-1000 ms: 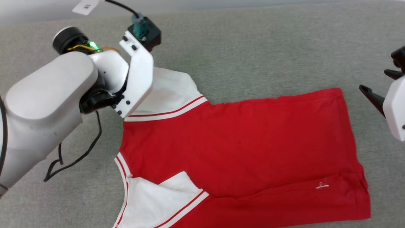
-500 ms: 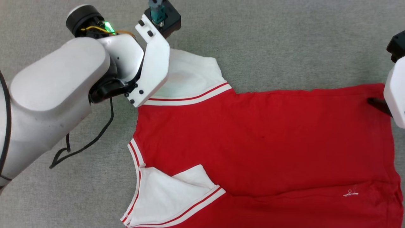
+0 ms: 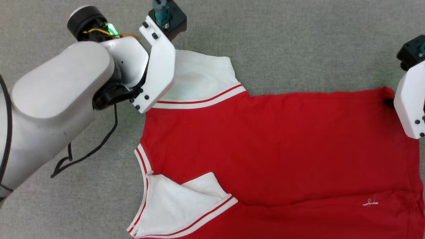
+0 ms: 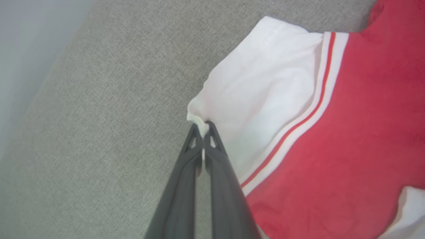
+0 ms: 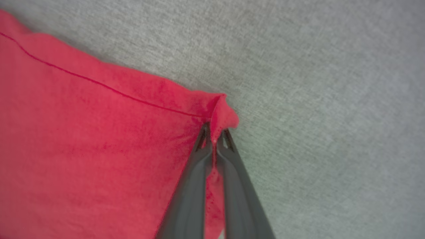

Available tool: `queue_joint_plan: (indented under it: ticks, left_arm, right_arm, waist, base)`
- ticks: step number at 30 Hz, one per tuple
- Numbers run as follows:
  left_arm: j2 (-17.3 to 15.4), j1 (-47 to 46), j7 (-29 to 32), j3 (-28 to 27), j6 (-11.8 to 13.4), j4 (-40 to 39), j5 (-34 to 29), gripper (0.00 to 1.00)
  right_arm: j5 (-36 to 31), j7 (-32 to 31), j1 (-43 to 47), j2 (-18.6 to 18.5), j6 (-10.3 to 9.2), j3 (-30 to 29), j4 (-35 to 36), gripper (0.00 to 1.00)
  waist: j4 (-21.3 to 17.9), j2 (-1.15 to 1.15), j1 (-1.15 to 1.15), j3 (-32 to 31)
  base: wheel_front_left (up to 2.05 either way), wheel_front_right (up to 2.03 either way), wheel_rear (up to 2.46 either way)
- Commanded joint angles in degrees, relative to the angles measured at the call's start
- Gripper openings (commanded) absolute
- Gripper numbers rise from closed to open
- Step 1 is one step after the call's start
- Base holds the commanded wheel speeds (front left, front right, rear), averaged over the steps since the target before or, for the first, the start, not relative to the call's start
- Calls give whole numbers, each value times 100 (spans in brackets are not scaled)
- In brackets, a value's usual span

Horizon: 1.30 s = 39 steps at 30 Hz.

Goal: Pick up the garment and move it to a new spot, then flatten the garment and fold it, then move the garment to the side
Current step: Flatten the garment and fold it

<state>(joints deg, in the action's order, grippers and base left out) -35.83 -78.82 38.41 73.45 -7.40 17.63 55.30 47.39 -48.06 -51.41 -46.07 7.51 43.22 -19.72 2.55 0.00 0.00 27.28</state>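
The garment point(image 3: 275, 149), a red T-shirt with white sleeves and striped trim, lies spread on the grey cloth surface point(image 3: 282, 43), collar to the left, hem to the right. My left gripper point(image 4: 203, 127) is shut on the edge of the far white sleeve point(image 4: 262, 86), and in the head view my left arm's white wrist point(image 3: 156, 73) covers that grip. My right gripper point(image 5: 214, 132) is shut on the far red hem corner point(image 5: 222, 113), which puckers up between the fingers point(image 5: 199, 172). In the head view the right wrist point(image 3: 410, 103) stands over that corner. A tiny white mark point(image 3: 370, 202) sits near the hem.
The near white sleeve point(image 3: 179, 205) lies folded inward over the red body. A black cable point(image 3: 96, 146) loops from my left arm over the surface. Bare grey surface lies beyond the shirt and to its left.
My right gripper came in from the right and shut on the hem corner. The head camera shifted, so the whole picture moved. The left gripper kept its hold on the sleeve.
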Motion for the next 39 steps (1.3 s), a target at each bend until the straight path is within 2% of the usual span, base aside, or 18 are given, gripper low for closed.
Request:
queue_joint_plan:
  ticks: [1,11,22,31,39]
  left_arm:
    - [-34,128,-95,-5,2,14,42,0]
    - [-236,915,-392,-4,2,-200,171,0]
    - [-657,1999,-518,-3,2,-854,305,0]
    - [-1061,3135,-529,-4,46,-1319,301,0]
    - [-1263,4077,-593,-9,217,-1605,248,0]
  right_arm:
    - [18,201,101,75,-4,109,-66,0]
    - [166,1415,488,-78,-4,356,0,0]
    - [373,2172,1494,-484,-4,559,240,0]
    - [430,2549,2447,-695,-4,524,482,0]
    - [334,2612,3113,-687,-4,475,512,0]
  waist:
    - [-58,0,0,-187]
    - [-142,0,0,-1287]
    - [-46,0,0,-2228]
    - [-28,0,0,-2657]
    - [-40,0,0,-2610]
  base:
    - [0,0,0]
    - [0,0,0]
    - [0,0,0]
    - [0,0,0]
    - [0,0,0]
